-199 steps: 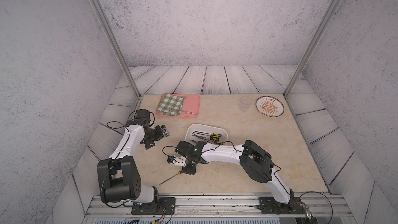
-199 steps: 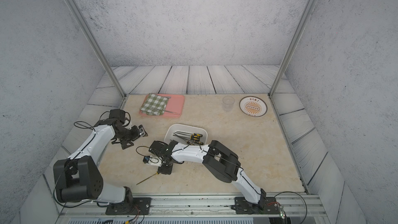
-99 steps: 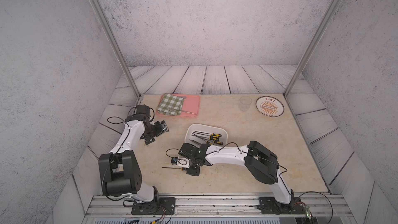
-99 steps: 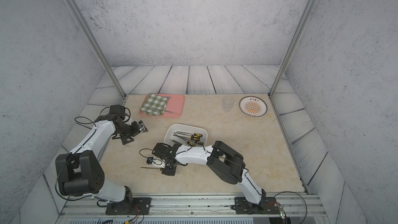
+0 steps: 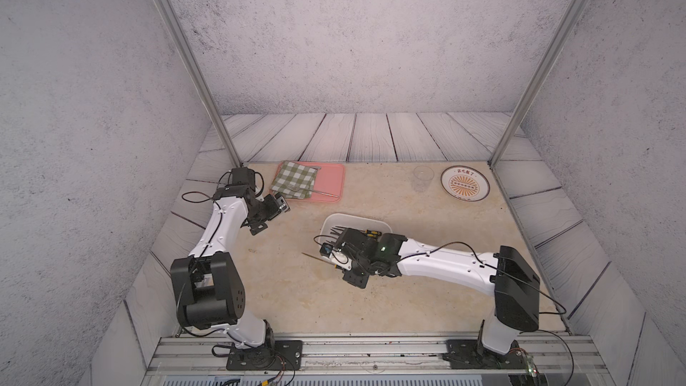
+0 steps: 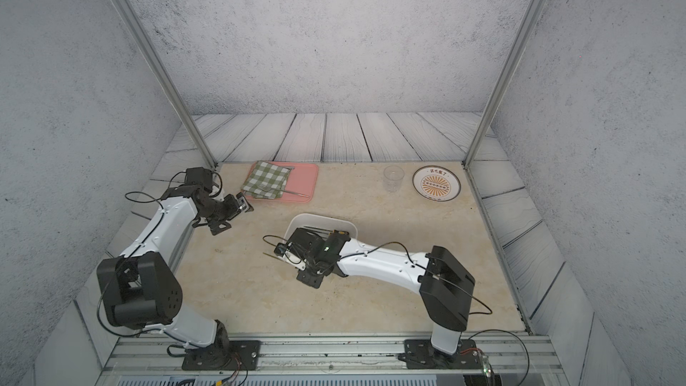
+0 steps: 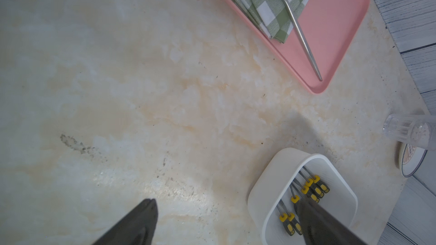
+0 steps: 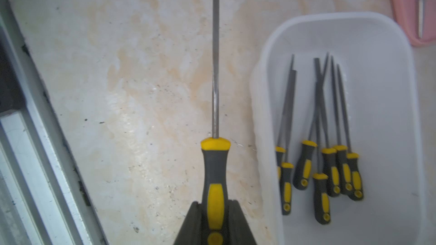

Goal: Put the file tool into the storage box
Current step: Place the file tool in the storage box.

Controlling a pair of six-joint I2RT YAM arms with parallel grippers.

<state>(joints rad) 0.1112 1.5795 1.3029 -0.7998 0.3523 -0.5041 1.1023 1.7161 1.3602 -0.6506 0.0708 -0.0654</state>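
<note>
My right gripper (image 8: 215, 206) is shut on the grey-and-yellow handle of the file tool (image 8: 215, 173). Its thin metal shaft (image 5: 312, 256) sticks out to the left over the table, just in front of the storage box (image 5: 334, 219). The storage box (image 8: 335, 20) is a shallow white tub holding several more files (image 8: 330, 168). In both top views the right wrist hides the jaws and the box's near rim (image 6: 300, 219). My left gripper (image 7: 226, 206) is open and empty, hovering at the left of the table near the pink tray, its fingers (image 7: 141, 220) wide apart.
A pink tray (image 5: 330, 180) at the back left carries a green checked cloth (image 5: 295, 180) and a fork (image 5: 315, 191). A clear cup (image 5: 423, 176) and a patterned plate (image 5: 464, 183) stand at the back right. The aluminium rail (image 5: 371, 347) runs along the front edge.
My right gripper closed on the file handle and carried it back toward the box, swinging the shaft from front-left to left. My left gripper drew back toward the pink tray.
</note>
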